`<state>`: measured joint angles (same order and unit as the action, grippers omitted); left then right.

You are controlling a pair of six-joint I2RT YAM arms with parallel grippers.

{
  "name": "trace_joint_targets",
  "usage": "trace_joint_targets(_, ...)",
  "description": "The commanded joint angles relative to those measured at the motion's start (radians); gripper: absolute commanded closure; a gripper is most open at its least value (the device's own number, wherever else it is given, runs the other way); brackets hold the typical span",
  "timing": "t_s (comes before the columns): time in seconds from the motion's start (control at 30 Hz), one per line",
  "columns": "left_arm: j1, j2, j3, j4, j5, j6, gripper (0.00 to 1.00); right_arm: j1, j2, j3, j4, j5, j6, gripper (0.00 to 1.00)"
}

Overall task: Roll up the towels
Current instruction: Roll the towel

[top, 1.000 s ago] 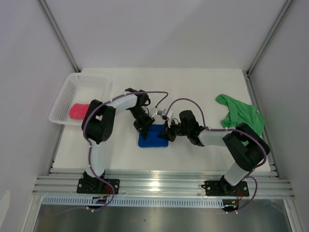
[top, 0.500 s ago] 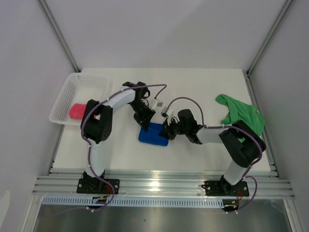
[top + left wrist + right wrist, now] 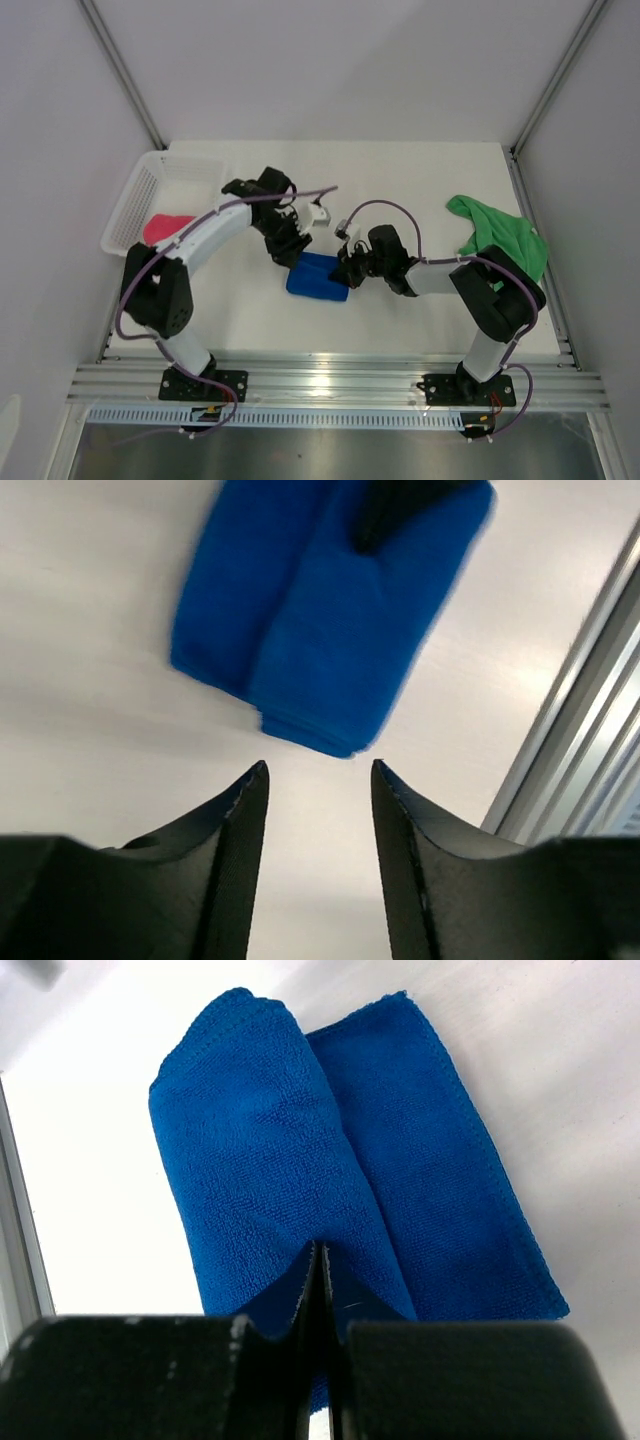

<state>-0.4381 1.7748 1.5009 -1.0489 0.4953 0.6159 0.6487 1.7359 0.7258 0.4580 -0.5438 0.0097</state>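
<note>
- You've got a white table (image 3: pixel 400 180) boxed in by plain pale walls (image 3: pixel 330 60), with a ribbed metal rail (image 3: pixel 340 380) along the near edge.
- The green towel (image 3: pixel 500 235) lies crumpled at the table's right edge, well apart from both grippers. The right arm's elbow covers its near corner.
- The left wrist view is blurred and the blue towel (image 3: pixel 320 620) runs off its top edge.
- A white mesh basket (image 3: pixel 135 195) sits at the far left corner with the pink towel (image 3: pixel 165 228) in its near end. The left arm crosses the towel's near edge, so you can't judge its shape.
- The blue towel is mid-table between the arms, part rolled, with a flat flap beside the roll.
- The left gripper (image 3: pixel 315 770) is released: jaws apart, nothing between them, tips just short of the towel's edge.
- The right gripper (image 3: pixel 322 1250) is clamped on the roll's end, jaws nearly touching.
</note>
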Motion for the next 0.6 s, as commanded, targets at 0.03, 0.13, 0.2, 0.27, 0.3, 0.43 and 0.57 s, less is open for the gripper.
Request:
trace_joint_targets(0.03,-0.109,-0.205,-0.253,0.167,-0.070,0.313,0.50,-0.009,0.040,0.009,-0.004,0.016,0.027,0.94)
trace_joint_targets(0.13,-0.148,-0.273,-0.338,0.226,-0.084,0.433,0.43,-0.009,0.045,0.003,0.004,0.013,0.033,0.94)
trace_joint_targets(0.2,-0.172,-0.287,-0.367,0.269,-0.096,0.478,0.29,-0.009,0.045,-0.003,0.008,0.016,0.036,0.94)
trace_joint_targets(0.27,-0.203,-0.285,-0.393,0.309,-0.127,0.508,0.28,-0.008,0.042,-0.006,0.014,0.019,0.039,0.94)
trace_joint_targets(0.3,-0.212,-0.279,-0.402,0.329,-0.139,0.510,0.01,-0.009,0.040,-0.009,0.016,0.019,0.038,0.94)
trace_joint_targets(0.43,-0.234,-0.252,-0.444,0.435,-0.188,0.515,0.01,-0.009,0.036,-0.017,0.027,0.016,0.041,0.94)
trace_joint_targets(0.57,-0.235,-0.226,-0.453,0.411,-0.196,0.533,0.01,-0.009,0.039,-0.014,0.021,0.019,0.035,0.94)
